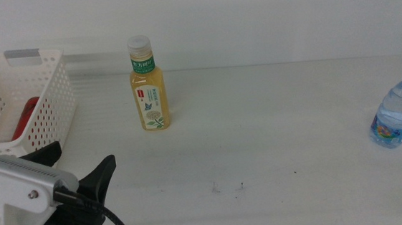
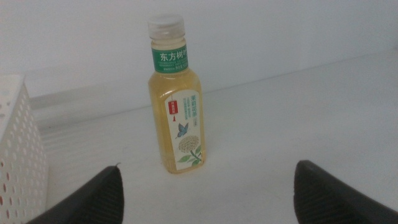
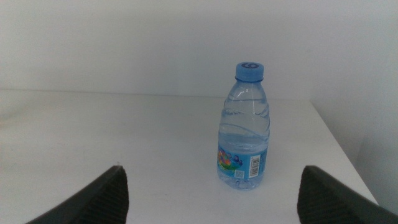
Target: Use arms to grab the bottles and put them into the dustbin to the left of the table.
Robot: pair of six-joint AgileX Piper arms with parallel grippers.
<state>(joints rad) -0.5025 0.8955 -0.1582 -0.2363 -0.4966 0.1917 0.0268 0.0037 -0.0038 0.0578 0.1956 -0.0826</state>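
A yellow tea bottle (image 1: pixel 148 84) with a white cap and green label stands upright on the white table (image 1: pixel 260 136), left of centre. In the left wrist view the tea bottle (image 2: pixel 177 106) stands ahead of my left gripper (image 2: pixel 211 186), whose jaws are wide open and empty. That left gripper (image 1: pixel 76 169) shows at the bottom left of the middle view. A clear, blue-capped water bottle (image 1: pixel 398 110) stands near the right edge. The water bottle (image 3: pixel 244 130) is upright ahead of my open, empty right gripper (image 3: pixel 211 186). A red can (image 1: pixel 25 118) lies inside the white dustbin (image 1: pixel 49 103) at the far left.
The dustbin's perforated wall (image 2: pixel 18 155) is a short way from the tea bottle on the left gripper's side. The table's right edge (image 3: pixel 339 149) runs just past the water bottle. A few dark specks (image 1: pixel 225 188) mark the tabletop near the front.
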